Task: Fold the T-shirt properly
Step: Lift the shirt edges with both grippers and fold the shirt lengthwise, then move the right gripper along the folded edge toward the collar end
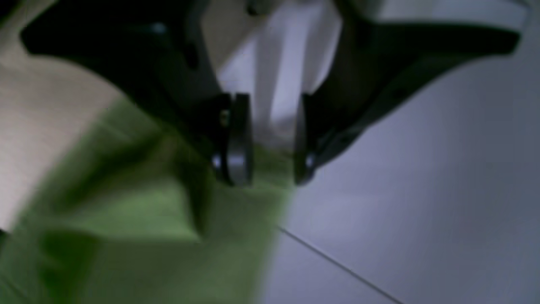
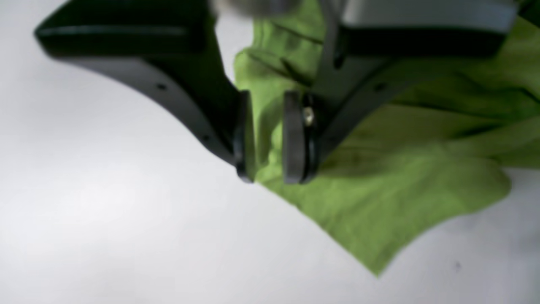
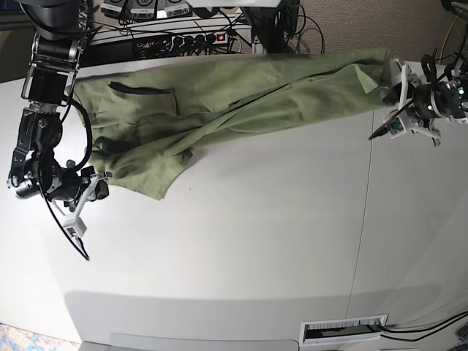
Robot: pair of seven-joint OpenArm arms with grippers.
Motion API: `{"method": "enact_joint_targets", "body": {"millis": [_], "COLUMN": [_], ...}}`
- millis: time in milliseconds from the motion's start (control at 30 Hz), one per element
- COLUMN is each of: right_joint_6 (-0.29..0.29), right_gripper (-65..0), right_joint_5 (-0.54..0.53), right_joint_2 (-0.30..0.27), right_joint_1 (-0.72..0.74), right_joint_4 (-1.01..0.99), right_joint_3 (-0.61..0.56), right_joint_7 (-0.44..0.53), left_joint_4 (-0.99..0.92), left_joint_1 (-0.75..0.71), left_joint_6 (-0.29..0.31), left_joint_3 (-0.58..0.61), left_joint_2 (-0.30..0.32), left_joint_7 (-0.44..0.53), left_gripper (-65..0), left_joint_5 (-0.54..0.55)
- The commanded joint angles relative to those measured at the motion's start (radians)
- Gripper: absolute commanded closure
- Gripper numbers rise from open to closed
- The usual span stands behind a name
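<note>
Left gripper [image 1: 272,169] jaws parted with nothing pinched, at the shirt's edge; right gripper [image 2: 270,169] jaws narrowly apart with a fold of cloth standing between the pads, can't tell if it's actually clamped. One T-shirt [image 3: 241,95], green, stretched in a rumpled band along the far side of the white table [image 3: 256,241] between the two arms. Looks light, soft and limp, so it'll sag and drag; best grabbed at hem corners or shoulder seams, both arms.

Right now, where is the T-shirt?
In the base view the T-shirt lies stretched along the table's far edge, between both hands.
</note>
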State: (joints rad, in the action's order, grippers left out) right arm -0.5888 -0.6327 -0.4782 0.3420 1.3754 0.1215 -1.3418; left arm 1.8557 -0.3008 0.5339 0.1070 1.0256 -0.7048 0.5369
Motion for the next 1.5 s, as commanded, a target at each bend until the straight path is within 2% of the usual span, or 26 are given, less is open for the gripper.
{"method": "enact_joint_targets", "body": {"millis": [0,100,167,267,333,500,633,700,800,900,1200,1333,1367,1467], "right_joint_6": [-0.009,-0.014,-0.014,-0.014,-0.017,-0.016,-0.015,-0.014,-0.013,-0.008,-0.008,-0.008,-0.008,-0.008], "right_gripper": [-13.0,-17.4,-17.5,-17.5,-17.5,-17.5,-17.5,-18.6,-24.1,-24.8,-24.8,-24.4,-22.8,-11.4], "right_joint_5": [-0.011,-0.01,0.002,0.042,0.085,0.254,0.351,0.392,0.478,0.56,0.568,0.572,0.567,0.519], "right_joint_2": [-0.014,-0.011,0.004,0.051,0.087,0.142,0.143,0.143,0.143,0.143,0.127,0.124,0.124,0.124], "right_joint_1": [0.035,0.046,0.046,0.046,0.046,0.046,0.046,0.046,0.046,0.046,0.046,0.046,0.046,0.046], "right_joint_4": [0.019,0.019,0.019,0.018,0.018,0.018,0.003,-0.025,-0.088,-0.142,-0.16,-0.16,-0.16,-0.16], "right_joint_3": [0.005,0.005,0.004,0.002,0.002,-0.026,-0.122,-0.174,-0.239,-0.26,-0.257,-0.257,-0.257,-0.257], "right_joint_7": [0.029,0.086,0.132,0.148,0.176,0.286,0.329,0.389,0.51,0.582,0.566,0.51,0.493,0.444], "left_joint_4": [0.024,0.061,0.078,0.083,0.083,0.083,0.083,0.083,0.083,0.082,0.082,0.082,0.082,0.082], "left_joint_1": [0.01,0.01,0.01,0.01,0.002,-0.004,-0.004,-0.004,-0.004,-0.004,-0.004,-0.004,-0.004,-0.004], "left_joint_6": [-0.012,-0.013,0.018,0.069,0.069,0.069,0.069,0.07,0.07,0.07,0.07,0.07,0.07,0.07], "left_joint_3": [-0.012,-0.012,-0.012,-0.012,-0.012,-0.012,-0.012,-0.012,-0.012,-0.012,-0.012,-0.012,-0.012,-0.012], "left_joint_2": [0.02,0.011,-0.006,-0.045,-0.069,-0.094,-0.095,-0.095,-0.095,-0.095,-0.095,-0.095,-0.095,-0.095], "left_joint_7": [0.021,0.024,0.017,-0.008,-0.023,-0.021,-0.02,-0.02,-0.021,-0.021,-0.02,-0.019,-0.02,-0.019], "left_gripper": [-18.5,-18.5,-18.5,-18.5,-18.5,-18.5,-18.5,-18.5,-18.5,-18.5,-18.5,-18.5,-18.5,-18.5], "left_joint_5": [-0.006,0.033,0.093,0.183,0.216,0.219,0.219,0.219,0.219,0.219,0.219,0.22,0.22,0.219]}}
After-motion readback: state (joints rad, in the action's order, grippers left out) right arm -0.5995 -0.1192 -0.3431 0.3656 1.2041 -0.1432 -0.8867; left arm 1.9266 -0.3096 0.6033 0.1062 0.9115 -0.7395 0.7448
